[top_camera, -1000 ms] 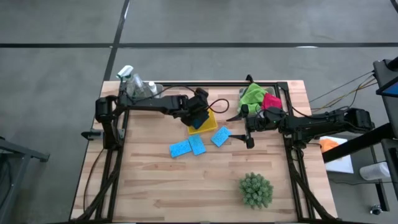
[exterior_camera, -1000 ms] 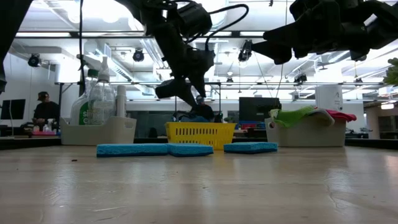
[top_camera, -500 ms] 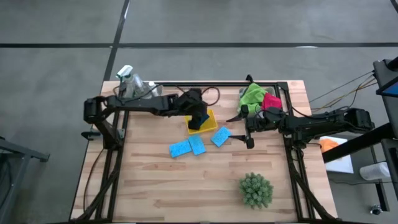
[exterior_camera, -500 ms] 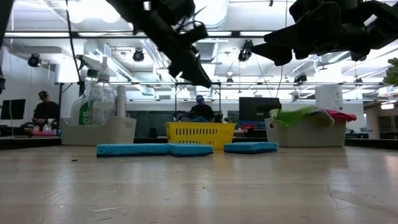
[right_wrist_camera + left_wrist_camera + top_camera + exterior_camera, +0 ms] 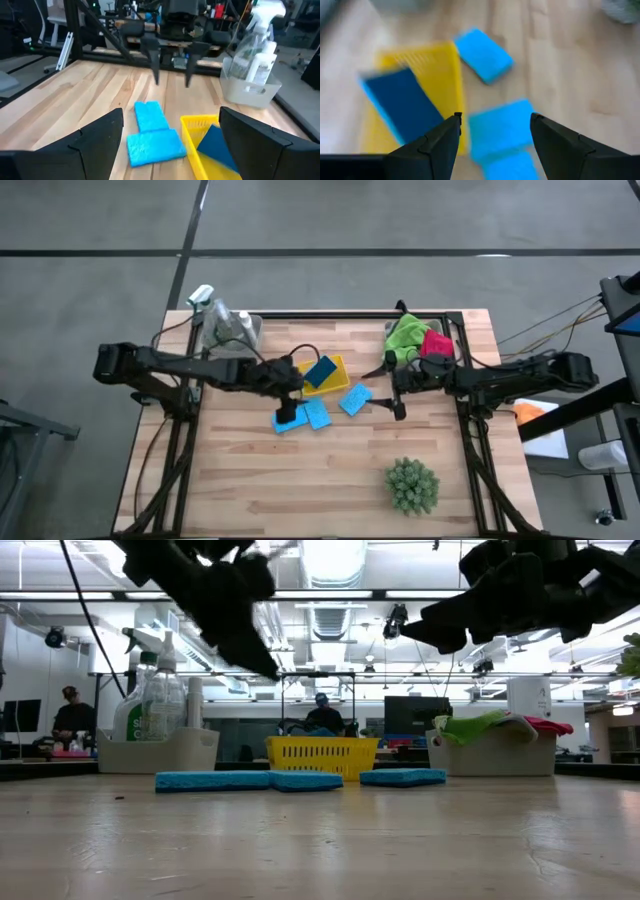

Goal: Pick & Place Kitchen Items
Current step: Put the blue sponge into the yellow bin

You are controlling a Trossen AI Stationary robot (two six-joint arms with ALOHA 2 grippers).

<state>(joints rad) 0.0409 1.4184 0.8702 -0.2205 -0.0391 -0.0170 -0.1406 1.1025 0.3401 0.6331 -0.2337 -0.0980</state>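
Three bright blue sponges lie flat on the table: left [image 5: 284,422], middle [image 5: 317,413] and right [image 5: 355,398]. Another sponge [image 5: 320,370], dark blue face up, lies in the yellow tray [image 5: 340,379]. My left gripper [image 5: 290,416] is open and empty, hovering over the left sponge [image 5: 512,167]; the middle sponge [image 5: 502,129] shows between its fingers. My right gripper [image 5: 398,396] is open and empty, in the air just right of the right sponge. The green cloth [image 5: 404,333] and magenta cloth [image 5: 436,341] lie in a bin at the back right. The spray bottle [image 5: 206,302] stands in a bin at the back left.
A round spiky green plant [image 5: 411,485] stands near the front right. The white bin [image 5: 248,89] with the bottles sits at the back left corner, the cloth bin [image 5: 490,752] at the back right. People show in the room beyond the table [image 5: 68,718].
My left gripper has drawn back from above the yellow tray toward the table's near and left edges and now hovers over the left sponge. The dark-faced sponge stays lying in the tray. My right gripper has kept still.
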